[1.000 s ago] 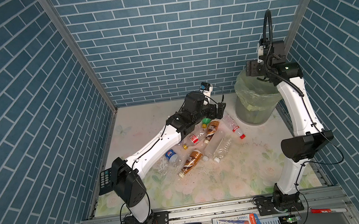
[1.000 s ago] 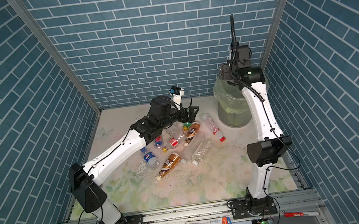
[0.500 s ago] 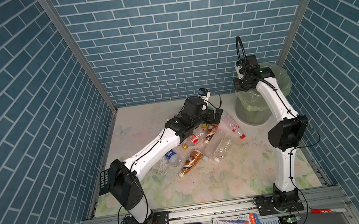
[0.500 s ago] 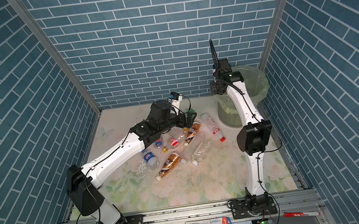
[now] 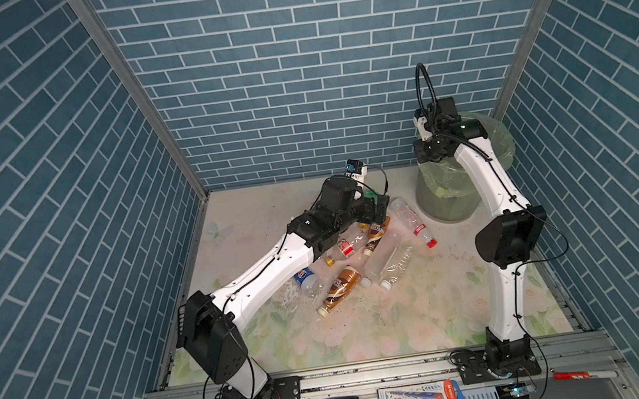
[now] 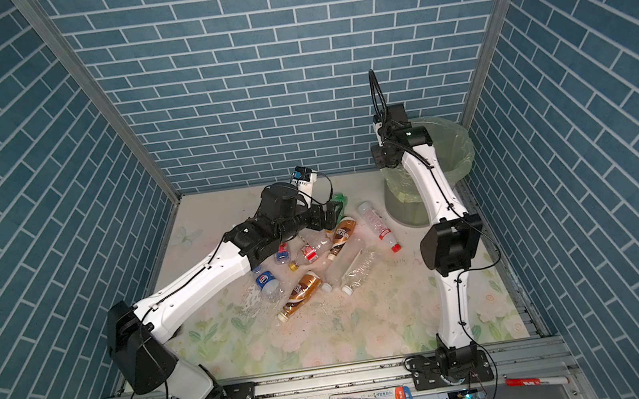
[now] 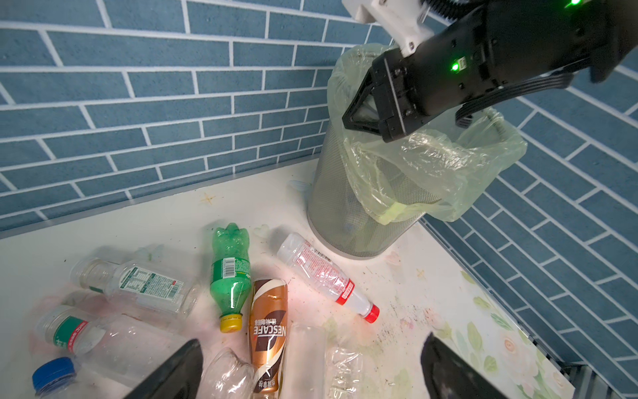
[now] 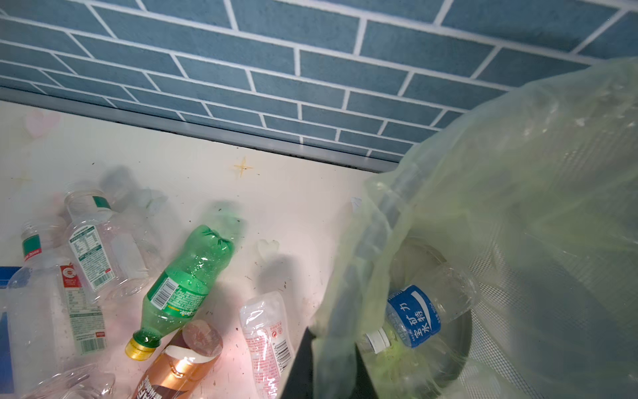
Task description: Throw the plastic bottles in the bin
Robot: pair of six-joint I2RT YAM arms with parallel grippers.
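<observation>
Finding: the plastic bottles [image 5: 392,263] lay scattered on the worktop [image 5: 409,323], just left of the bin [image 5: 446,204]. One blue-labelled bottle [image 8: 414,317] lay inside it.

Your left hand [image 7: 310,340] hung high above the far end of the pile, spread fully wide and holding nothing. A brown bottle [image 7: 268,331] lay directly below it. The bottle's long axis ran crosswise to the fingers' closing line, with the cap toward the near left.

Your left arm was the nearer one, stretched from the near left with its wrist tipped only a little down. A straight descent did not look sufficient.

Your right hand [image 7: 355,117] was shut at the bin's left rim, the arm raised high. The pale green liner [image 8: 518,172] draped over its fingers, and whether they pinched it could not be told.
</observation>
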